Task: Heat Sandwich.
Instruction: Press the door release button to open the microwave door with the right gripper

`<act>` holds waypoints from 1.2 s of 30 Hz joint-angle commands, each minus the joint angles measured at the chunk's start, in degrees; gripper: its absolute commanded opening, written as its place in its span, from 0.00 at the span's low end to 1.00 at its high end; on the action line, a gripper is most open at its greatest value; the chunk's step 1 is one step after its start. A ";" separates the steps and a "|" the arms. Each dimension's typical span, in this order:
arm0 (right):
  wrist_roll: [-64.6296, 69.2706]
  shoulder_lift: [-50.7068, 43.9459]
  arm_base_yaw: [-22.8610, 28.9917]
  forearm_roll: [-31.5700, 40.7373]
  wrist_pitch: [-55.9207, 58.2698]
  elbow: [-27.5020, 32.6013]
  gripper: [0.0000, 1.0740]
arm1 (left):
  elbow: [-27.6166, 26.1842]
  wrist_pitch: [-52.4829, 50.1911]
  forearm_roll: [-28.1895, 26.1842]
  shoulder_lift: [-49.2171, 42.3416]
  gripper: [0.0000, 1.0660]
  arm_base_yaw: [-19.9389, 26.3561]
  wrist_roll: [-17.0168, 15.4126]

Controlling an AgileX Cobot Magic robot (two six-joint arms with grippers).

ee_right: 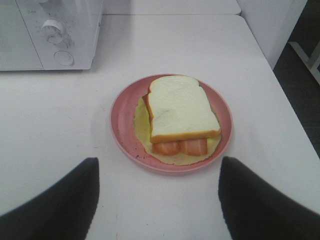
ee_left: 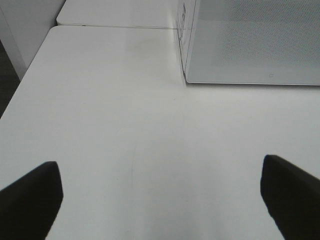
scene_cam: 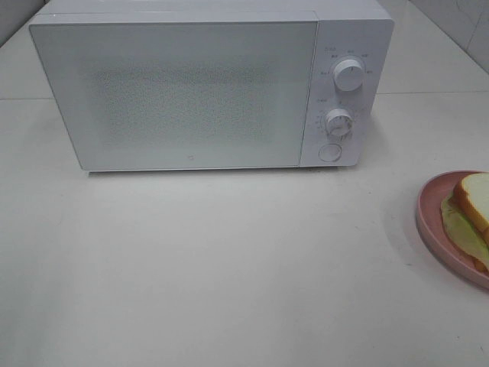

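A white countertop microwave oven (scene_cam: pixel 191 92) stands at the back of the white bench (scene_cam: pixel 229 290). Its frosted door is closed, and two round dials and a round button sit on the panel at its right side.

The sandwich (ee_right: pixel 182 107) is one slice of white bread with tan crust, a pale green lettuce leaf spilling out underneath and reddish filling showing at the cut face. It lies on a round pink plate (ee_right: pixel 117 120) toward the bench's right edge, in front of the oven's control panel and well apart from it.

The left gripper (ee_left: pixel 160 185) hovers over bare bench near the oven's front left corner, its dark fingers spread wide with nothing between them. The right gripper (ee_right: pixel 159 172) faces the plate from the bench's front side, its jaws also spread and empty, with the plate's near rim just ahead of the fingertips.

The sandwich looks light and soft. A pinch on the bread would likely crush it, and the loose layers could slide apart if tipped. The plate is probably stiff, light and somewhat slick, so its near rim is the better place to take hold, one finger above and one below. It should be carried level. The door probably needs opening first.
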 commanded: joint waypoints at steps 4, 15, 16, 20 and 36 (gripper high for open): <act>-0.46 -1.43 -0.46 -0.17 -0.40 0.23 0.62 | 0.11 -0.11 -0.11 -1.66 0.95 0.17 0.06; -0.46 -1.43 -0.46 -0.17 -0.40 0.23 0.62 | 0.11 -0.11 -0.11 -1.66 0.95 0.17 0.06; -0.46 -1.43 -0.46 -0.17 -0.40 0.23 0.62 | 0.11 -0.11 -0.11 -1.66 0.95 0.17 0.06; -0.46 -1.43 -0.46 -0.17 -0.40 0.23 0.62 | 0.11 -0.11 -0.11 -1.66 0.95 0.17 0.06; -0.63 6.59 -0.46 0.86 -3.55 -2.64 0.62 | 0.11 -0.11 -0.11 -1.66 0.95 0.17 0.06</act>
